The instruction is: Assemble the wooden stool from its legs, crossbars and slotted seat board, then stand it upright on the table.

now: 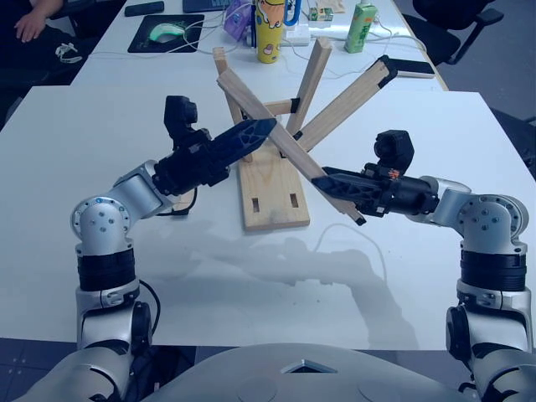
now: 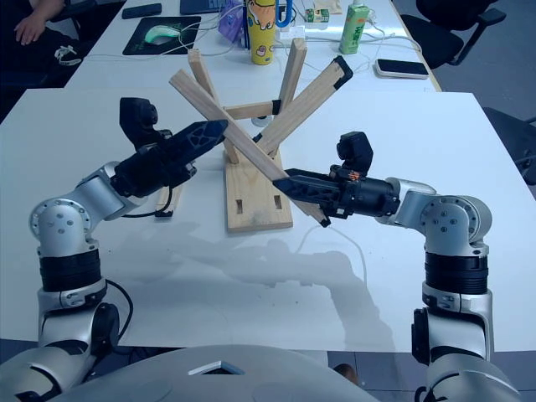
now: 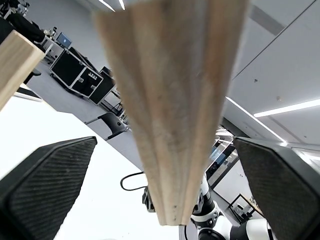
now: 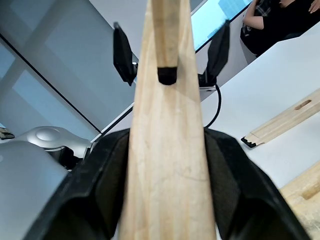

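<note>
The slotted seat board (image 1: 272, 199) lies flat in the middle of the white table (image 1: 100, 142). Over it tilts a partly joined frame of wooden legs (image 1: 343, 99) and a short crossbar (image 1: 280, 106). One long leg (image 1: 289, 144) slants from back left to front right. My right gripper (image 1: 322, 178) is shut on its lower end, fingers (image 4: 107, 175) pressed to both sides. My left gripper (image 1: 266, 127) is at the leg's upper part, and its fingers (image 3: 45, 185) stand open with gaps either side of the wood. A loose slotted crossbar (image 1: 180, 201) lies under my left arm.
On the desk behind stand a yellow cup (image 1: 269, 33), a green carton (image 1: 360, 27), a phone (image 1: 410, 69) and a mouse pad (image 1: 163, 33). An office chair (image 1: 465, 25) is at the back right. Bare table lies in front of the board and to both sides.
</note>
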`<act>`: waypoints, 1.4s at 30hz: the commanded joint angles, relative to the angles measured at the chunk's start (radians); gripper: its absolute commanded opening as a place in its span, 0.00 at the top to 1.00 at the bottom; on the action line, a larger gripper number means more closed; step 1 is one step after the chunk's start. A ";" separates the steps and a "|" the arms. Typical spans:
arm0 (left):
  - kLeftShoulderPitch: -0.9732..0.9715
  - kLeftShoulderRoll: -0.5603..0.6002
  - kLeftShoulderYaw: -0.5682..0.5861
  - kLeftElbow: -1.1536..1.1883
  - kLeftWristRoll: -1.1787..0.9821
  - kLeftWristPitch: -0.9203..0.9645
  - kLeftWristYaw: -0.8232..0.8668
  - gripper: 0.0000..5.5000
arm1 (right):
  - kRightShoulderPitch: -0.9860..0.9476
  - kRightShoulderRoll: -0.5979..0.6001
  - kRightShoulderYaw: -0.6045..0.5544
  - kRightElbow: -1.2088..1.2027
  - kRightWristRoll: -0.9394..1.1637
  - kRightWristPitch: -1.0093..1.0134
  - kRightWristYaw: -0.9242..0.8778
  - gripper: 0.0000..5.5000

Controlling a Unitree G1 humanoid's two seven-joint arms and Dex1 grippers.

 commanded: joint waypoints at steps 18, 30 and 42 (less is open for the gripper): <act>-0.003 0.065 -0.009 -0.011 0.038 0.035 -0.083 0.63 | -0.019 -0.030 0.041 0.010 -0.059 -0.021 0.058 0.63; 0.007 0.091 0.001 0.003 0.116 0.009 -0.138 0.63 | -0.007 -0.054 0.046 0.052 -0.126 -0.090 0.101 0.41; 0.052 0.352 0.145 0.099 0.228 -0.014 -0.299 0.63 | 0.131 -0.123 0.179 0.146 -0.580 -0.616 0.181 0.31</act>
